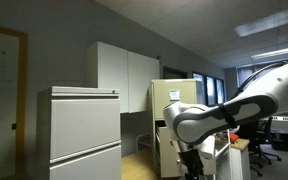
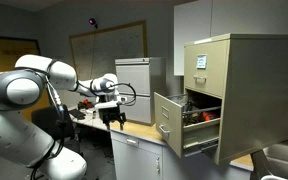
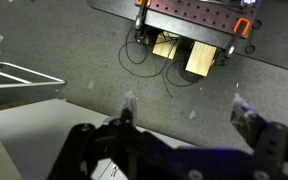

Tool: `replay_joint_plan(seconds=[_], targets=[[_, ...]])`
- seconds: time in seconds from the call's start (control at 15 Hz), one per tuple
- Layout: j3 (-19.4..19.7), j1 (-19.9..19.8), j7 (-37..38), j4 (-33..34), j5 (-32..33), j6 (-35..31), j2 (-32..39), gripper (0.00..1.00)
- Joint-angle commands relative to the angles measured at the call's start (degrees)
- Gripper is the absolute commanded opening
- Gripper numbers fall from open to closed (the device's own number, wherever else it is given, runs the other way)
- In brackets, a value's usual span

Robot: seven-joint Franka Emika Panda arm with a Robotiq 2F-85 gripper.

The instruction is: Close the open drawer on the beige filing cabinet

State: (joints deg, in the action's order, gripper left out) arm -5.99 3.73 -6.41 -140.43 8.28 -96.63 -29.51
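Note:
The beige filing cabinet (image 2: 246,85) stands at the right in an exterior view, with a white paper on its upper front. Its drawer (image 2: 170,122) is pulled out toward the left, and red items show inside. My gripper (image 2: 112,118) hangs to the left of the drawer, well apart from it, pointing down. In the wrist view the gripper (image 3: 187,110) is open and empty over grey carpet. The cabinet also shows in an exterior view (image 1: 172,92), partly behind my arm, with the gripper (image 1: 191,165) low in front of it.
A wide pale grey cabinet (image 1: 84,130) stands at the left, with white cupboards (image 1: 124,75) behind it. A whiteboard (image 2: 109,40) hangs on the far wall. In the wrist view a black perforated board (image 3: 194,25) sits raised above wooden blocks (image 3: 199,58).

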Motion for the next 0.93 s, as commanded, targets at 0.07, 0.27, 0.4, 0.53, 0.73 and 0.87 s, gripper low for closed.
replay_joint_plan(seconds=[0.07,0.27,0.4,0.53,0.73,0.87], targets=[[0.8,0.9,0.4,0.2,0.3,0.0,0.1,1.0],[0.8,0.9,0.4,0.3,0.3,0.0,0.0,1.0],[0.8,0.9,0.4,0.3,0.3,0.0,0.0,1.0],[0.8,0.9,0.4,0.3,0.3,0.0,0.0,1.0],[0.6,0.7,0.6,1.6,1.2,-0.3,1.0,1.0],[0.4,0.2,1.2,3.4,2.7,-1.2,2.0,1.0]])
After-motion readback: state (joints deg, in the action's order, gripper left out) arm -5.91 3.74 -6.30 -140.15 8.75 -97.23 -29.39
